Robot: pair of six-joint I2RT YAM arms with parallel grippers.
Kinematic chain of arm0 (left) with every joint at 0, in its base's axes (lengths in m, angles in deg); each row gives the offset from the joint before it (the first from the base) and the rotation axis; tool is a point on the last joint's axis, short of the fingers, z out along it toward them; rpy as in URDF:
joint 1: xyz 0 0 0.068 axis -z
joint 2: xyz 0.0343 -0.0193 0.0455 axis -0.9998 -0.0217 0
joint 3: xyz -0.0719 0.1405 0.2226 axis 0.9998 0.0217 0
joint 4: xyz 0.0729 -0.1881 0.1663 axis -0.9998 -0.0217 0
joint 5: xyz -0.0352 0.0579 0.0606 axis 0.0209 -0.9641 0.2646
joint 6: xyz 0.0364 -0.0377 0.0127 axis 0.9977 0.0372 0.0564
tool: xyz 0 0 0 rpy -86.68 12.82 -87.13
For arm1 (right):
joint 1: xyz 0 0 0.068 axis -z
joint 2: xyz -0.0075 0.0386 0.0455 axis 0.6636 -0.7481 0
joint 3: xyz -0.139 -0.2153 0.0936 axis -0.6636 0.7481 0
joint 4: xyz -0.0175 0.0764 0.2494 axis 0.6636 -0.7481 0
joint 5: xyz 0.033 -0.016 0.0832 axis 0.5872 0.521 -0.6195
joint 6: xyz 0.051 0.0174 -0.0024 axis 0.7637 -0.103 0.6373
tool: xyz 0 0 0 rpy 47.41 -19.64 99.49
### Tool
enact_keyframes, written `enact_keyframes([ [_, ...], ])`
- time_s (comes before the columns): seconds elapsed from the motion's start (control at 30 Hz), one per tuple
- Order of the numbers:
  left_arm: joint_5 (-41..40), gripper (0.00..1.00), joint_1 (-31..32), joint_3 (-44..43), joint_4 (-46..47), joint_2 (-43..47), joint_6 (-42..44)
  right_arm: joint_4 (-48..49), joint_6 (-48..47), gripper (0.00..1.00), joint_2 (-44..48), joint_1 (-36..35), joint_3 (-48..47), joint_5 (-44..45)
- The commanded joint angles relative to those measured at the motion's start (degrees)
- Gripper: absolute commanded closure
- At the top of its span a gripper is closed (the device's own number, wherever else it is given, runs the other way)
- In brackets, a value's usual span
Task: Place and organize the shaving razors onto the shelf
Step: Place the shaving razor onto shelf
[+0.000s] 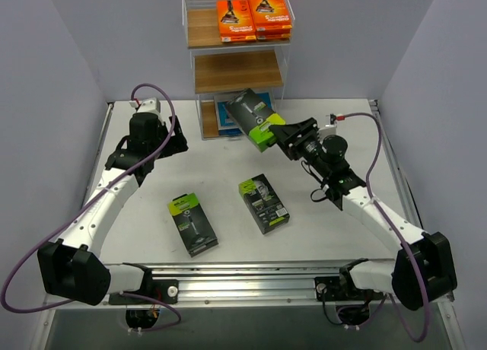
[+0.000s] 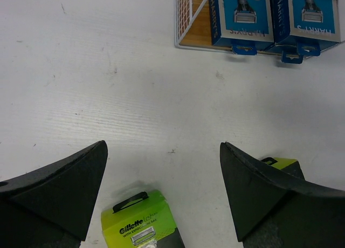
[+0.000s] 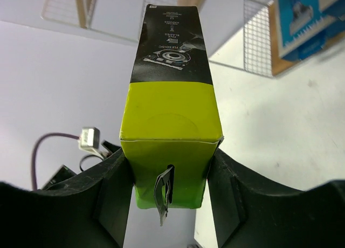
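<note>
Right gripper [image 1: 283,134]: clenched on black-and-lime razor pack [image 1: 255,116], centre frame, before the shelf [image 1: 237,71].
Left gripper [image 2: 161,148]: released, empty, centre left.
Orange packs [image 1: 253,19]: top tier.
Blue packs [image 2: 269,16]: bottom tier.
Two black-and-lime packs [image 1: 192,224]: flat on table [image 1: 228,163], lower centre.

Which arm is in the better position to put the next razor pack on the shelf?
Right. The right gripper grips a black-and-lime razor pack, raised just in front of the shelf. The left gripper is open and empty above the table.
</note>
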State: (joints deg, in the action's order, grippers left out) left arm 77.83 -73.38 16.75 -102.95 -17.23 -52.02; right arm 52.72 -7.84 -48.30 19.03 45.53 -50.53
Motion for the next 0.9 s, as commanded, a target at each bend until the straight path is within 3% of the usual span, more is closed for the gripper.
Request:
enact_keyframes([
  [0.0,-0.9,0.06,-0.1,-1.6,0.3,1.3,0.3,14.4,2.1,1.00,-2.6,1.6,-9.5,-3.5],
  [0.2,-0.1,0.06,-0.1,-1.6,0.4,1.7,0.0,14.7,2.7,1.00,-10.2,3.4,-18.3,-0.6],
  [0.53,1.2,0.06,0.0,-1.2,0.6,1.1,-0.5,19.8,4.5,1.00,-23.1,3.3,-25.2,9.0],
  [0.87,2.6,0.06,0.1,-1.2,0.7,0.3,-1.0,20.3,6.7,1.00,-29.6,2.7,-30.7,18.4],
])
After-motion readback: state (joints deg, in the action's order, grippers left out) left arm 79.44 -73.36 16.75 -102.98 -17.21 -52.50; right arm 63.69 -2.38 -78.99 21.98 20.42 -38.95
